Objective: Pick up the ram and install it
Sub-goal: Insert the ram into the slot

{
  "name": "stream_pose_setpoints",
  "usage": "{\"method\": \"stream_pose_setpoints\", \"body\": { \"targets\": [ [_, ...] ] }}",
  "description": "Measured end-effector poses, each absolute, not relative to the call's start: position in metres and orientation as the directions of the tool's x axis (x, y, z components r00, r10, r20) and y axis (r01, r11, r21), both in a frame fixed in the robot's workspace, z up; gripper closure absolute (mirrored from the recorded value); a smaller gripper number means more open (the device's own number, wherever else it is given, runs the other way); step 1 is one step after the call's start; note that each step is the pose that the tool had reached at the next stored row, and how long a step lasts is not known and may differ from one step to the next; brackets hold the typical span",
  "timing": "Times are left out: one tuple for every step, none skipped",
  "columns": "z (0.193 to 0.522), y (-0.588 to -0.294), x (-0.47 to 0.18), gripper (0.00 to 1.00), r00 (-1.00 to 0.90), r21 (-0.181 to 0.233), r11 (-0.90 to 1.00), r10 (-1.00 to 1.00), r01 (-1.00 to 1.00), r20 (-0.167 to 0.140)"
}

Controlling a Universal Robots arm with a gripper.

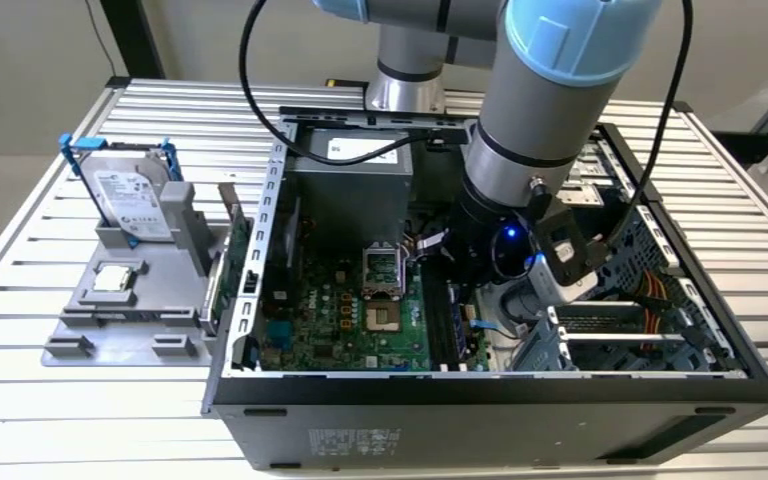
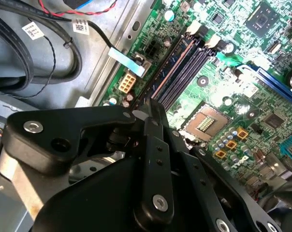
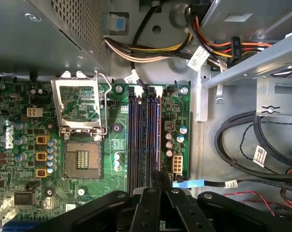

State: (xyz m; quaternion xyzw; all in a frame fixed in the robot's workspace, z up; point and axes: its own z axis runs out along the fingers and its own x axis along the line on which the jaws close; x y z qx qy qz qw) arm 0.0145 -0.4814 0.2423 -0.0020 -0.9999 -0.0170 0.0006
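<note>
Your tool [image 3: 155,193] is inside the case, fingers pressed together on the ram [image 3: 154,140], which sits in the memory slots [image 3: 136,140] right under the tool. Push straight down, evenly, keep the stick upright until latches catch.

Open PC case [image 1: 491,385] on slatted table [image 1: 37,420]; hard drive [image 1: 132,200] and chip [image 1: 115,279] on grey holder [image 1: 71,345] beside it.

pincer [image 3: 155,186] over ram [image 3: 153,140] in slot

ram [image 3: 151,140] seated (unclear), jaws' tips hidden
</note>
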Motion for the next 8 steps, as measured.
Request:
{"method": "stream_pose_setpoints", "body": {
  "targets": [
    [0.2423, -0.4814, 0.0145, 1.0, -1.0, 0.034, 0.999, 0.004, 0.004, 0.001],
    [0.2423, -0.4814, 0.0145, 1.0, -1.0, 0.034, 0.999, 0.004, 0.004, 0.001],
    [0.2423, -0.4814, 0.0145, 1.0, -1.0, 0.034, 0.999, 0.004, 0.004, 0.001],
    [0.2423, -0.4814, 0.0145, 1.0, -1.0, 0.035, 0.999, 0.004, 0.004, 0.001],
    [0.2423, -0.4814, 0.0145, 1.0, -1.0, 0.035, 0.999, 0.004, 0.004, 0.001],
    [0.2423, -0.4814, 0.0145, 1.0, -1.0, 0.035, 0.999, 0.004, 0.004, 0.001],
    [0.2423, -0.4814, 0.0145, 1.0, -1.0, 0.035, 0.999, 0.004, 0.004, 0.001],
    [0.2423, -0.4814, 0.0145, 1.0, -1.0, 0.035, 0.999, 0.004, 0.004, 0.001]
  ]
}}
